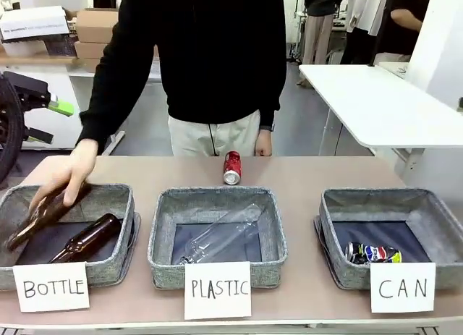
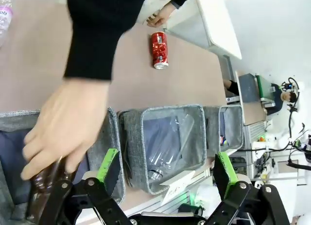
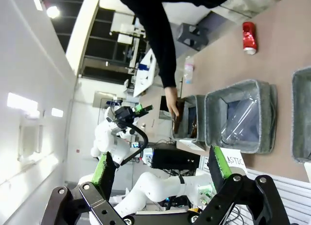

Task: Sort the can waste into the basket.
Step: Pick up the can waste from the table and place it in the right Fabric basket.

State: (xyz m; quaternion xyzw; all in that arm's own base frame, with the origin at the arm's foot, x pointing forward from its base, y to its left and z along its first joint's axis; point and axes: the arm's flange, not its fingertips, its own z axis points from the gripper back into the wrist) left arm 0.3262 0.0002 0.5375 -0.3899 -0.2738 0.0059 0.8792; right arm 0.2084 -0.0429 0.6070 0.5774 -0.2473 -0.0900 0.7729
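The table (image 1: pixel 311 172) ran across the front view; a person (image 1: pixel 217 53) in a black top stood at its far edge, one hand (image 1: pixel 69 177) reaching down into the BOTTLE basket (image 1: pixel 126 205) at picture left, the other hand (image 1: pixel 263 143) hanging by the far edge.

Three grey baskets stood in a row along the near edge, each with a white paper sign propped at its front; the PLASTIC basket (image 1: pixel 163 226) sat in the middle; the CAN basket (image 1: pixel 329 219) sat at picture right, apart from the other two.

The left gripper (image 2: pixel 165 159) hung above the BOTTLE basket with its green-padded fingers spread wide and nothing between them; the right gripper (image 3: pixel 160 159) stood likewise apart and empty, looking along the row of baskets from the side.

A clear bottle (image 1: pixel 221 237) lay slantwise in the PLASTIC basket; one brown bottle (image 1: pixel 32 223) leaned on the BOTTLE basket's wall with the reaching hand closed over its upper end; a second brown bottle (image 1: pixel 87 239) lay beside it on the dark lining.

The red can (image 1: pixel 231 167) lay on its side on the bare table beyond the PLASTIC basket, near the hanging hand and well apart from the CAN basket; the blue can (image 1: pixel 372 253), seemingly crushed, lay inside the CAN basket against its near wall, just behind the sign.
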